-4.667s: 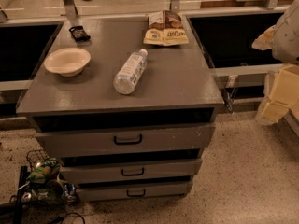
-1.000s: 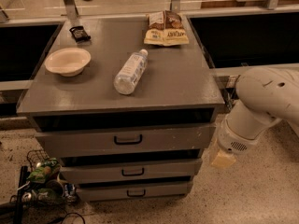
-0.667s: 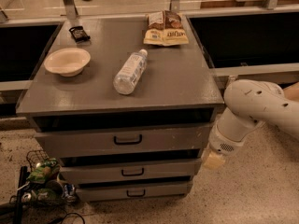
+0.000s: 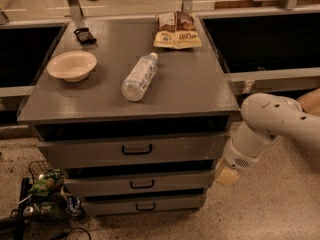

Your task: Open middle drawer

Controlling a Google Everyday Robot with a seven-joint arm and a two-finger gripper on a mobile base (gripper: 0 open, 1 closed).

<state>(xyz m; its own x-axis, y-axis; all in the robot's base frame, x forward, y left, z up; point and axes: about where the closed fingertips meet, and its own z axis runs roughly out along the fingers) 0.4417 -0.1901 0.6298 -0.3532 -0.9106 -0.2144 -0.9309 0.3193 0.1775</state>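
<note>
The middle drawer (image 4: pixel 175 183) is the grey front with a small black loop handle (image 4: pixel 142 184), between the taller top drawer (image 4: pixel 190 149) and the slim bottom drawer (image 4: pixel 170 204). It is shut. My white arm (image 4: pixel 272 121) comes in from the right. Its gripper (image 4: pixel 226 175) hangs low, beside the right end of the middle drawer front and well to the right of the handle. It holds nothing that I can see.
On the grey cabinet top (image 4: pixel 190 91) lie a cream bowl (image 4: pixel 72 65), a clear bottle on its side (image 4: pixel 139 77), a snack bag (image 4: pixel 177 30) and a small black object (image 4: pixel 85 35). A wire basket with clutter and cables (image 4: pixel 45 194) sits on the floor at lower left.
My arm has come in from the right and moved left and down, bringing the gripper beside the right end of the drawer fronts. The drawers have not moved.
</note>
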